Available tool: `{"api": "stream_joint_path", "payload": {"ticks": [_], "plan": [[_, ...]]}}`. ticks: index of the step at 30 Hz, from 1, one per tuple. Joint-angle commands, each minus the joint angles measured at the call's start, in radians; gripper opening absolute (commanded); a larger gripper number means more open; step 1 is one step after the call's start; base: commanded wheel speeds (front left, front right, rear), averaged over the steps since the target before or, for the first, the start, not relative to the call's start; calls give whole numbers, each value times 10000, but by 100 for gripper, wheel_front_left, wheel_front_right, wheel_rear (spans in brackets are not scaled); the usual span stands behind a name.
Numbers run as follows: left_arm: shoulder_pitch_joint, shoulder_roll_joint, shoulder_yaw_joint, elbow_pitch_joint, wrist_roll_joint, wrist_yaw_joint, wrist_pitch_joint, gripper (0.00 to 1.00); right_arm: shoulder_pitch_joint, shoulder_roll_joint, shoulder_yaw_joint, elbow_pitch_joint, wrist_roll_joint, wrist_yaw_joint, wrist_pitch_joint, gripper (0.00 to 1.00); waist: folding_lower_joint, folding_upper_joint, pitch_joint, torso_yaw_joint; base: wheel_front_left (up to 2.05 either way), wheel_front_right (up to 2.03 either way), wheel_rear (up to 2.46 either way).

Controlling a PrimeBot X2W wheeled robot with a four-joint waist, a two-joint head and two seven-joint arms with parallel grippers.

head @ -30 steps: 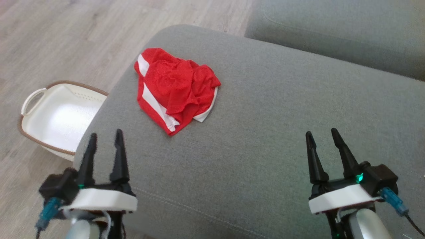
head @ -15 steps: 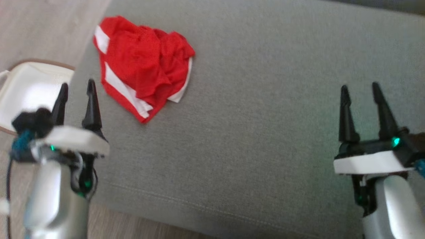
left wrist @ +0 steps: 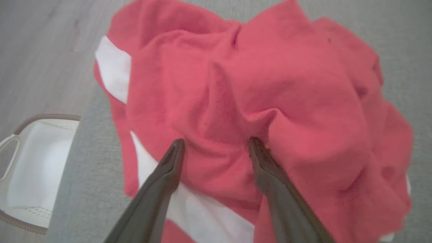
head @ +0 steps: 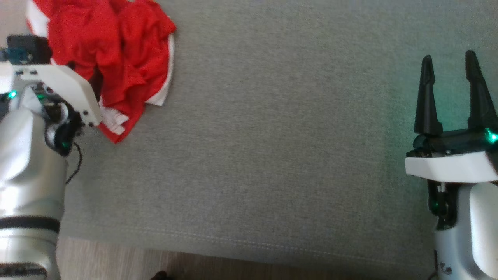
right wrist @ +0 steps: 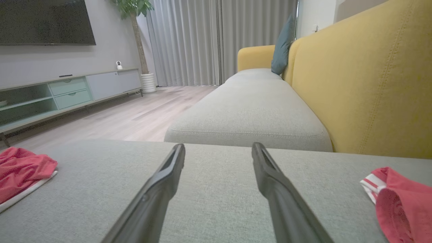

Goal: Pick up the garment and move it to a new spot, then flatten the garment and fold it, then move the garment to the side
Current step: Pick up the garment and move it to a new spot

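Observation:
The garment point(head: 113, 54) is a crumpled red piece with white stripes, lying at the far left of the grey cushion point(head: 272, 136). My left arm point(head: 50, 81) reaches over its near edge. In the left wrist view, my left gripper point(left wrist: 216, 145) is open, its fingertips point(left wrist: 177, 148) right at a raised red fold of the garment point(left wrist: 256, 84), with nothing clamped between them. My right gripper point(head: 449, 56) stands open and empty over bare cushion at the right, far from the garment. The right wrist view shows the right gripper point(right wrist: 218, 148) above the cushion, with the garment point(right wrist: 23, 168) off to its left.
A white basket point(left wrist: 30, 175) sits on the wood floor beside the cushion's left end. The cushion's front edge and floor point(head: 155, 264) lie near me. A second red and white cloth point(right wrist: 401, 202) lies at the right by the yellow backrest point(right wrist: 364, 84). Another grey seat point(right wrist: 249, 114) extends beyond.
The head camera has tipped down and forward, shifting the whole picture. My left gripper has moved forward from the cushion's edge onto the garment. Both grippers stay open.

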Motion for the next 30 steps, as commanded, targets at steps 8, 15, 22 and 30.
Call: {"api": "stream_joint_path", "payload": {"ticks": [8, 15, 22, 30], "plan": [[-1454, 972, -875, 1115, -897, -49, 1244, 100, -300, -20, 201, -666, -131, 65, 69, 100, -3, 0, 841, -652, 0, 0, 0], [-1687, 1123, -1597, 1715, -1849, -50, 1763, 0, -375, -20, 218, -650, -82, 65, -1, 100, -3, 0, 880, -824, 0, 0, 0], [-1796, 1034, -1674, 1655, -2561, -51, 461, 0, -391, -20, 258, -331, 17, 65, -141, 100, -3, 0, 359, -871, 0, 0, 0], [-1672, 56, -1339, 830, -3540, -51, -1612, 0, -233, -20, 303, 214, 288, 65, -341, 100, -3, 0, -817, -950, 0, 0, 0]]}}
